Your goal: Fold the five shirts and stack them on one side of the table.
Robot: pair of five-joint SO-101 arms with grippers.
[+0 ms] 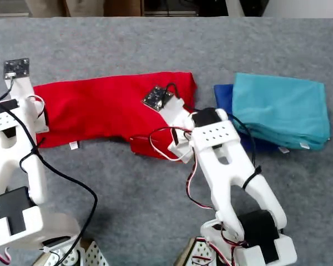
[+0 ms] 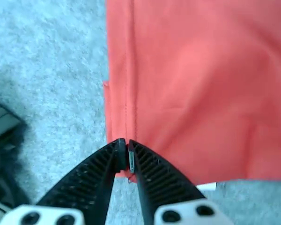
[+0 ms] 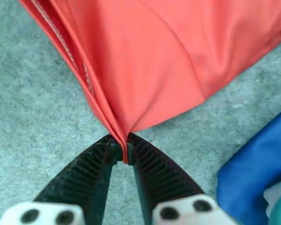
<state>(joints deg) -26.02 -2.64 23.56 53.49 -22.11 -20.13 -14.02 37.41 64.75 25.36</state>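
A red shirt (image 1: 105, 108) lies stretched across the grey table, folded into a long band. My left gripper (image 2: 126, 154) is shut on its hemmed corner at the left end, where the left arm (image 1: 22, 105) stands. At the shirt's right end my right gripper (image 3: 126, 152) is shut on a gathered edge of the red shirt (image 3: 145, 70), which rises into folds there. The right arm (image 1: 211, 133) hides that grip from above. To the right a folded teal shirt (image 1: 280, 108) rests on a folded blue shirt (image 1: 225, 97).
The blue shirt (image 3: 257, 173) lies close beside my right gripper. Grey table (image 1: 127, 188) shows in front of the red shirt, between the two arm bases. The table's far edge (image 1: 155, 18) runs along the back.
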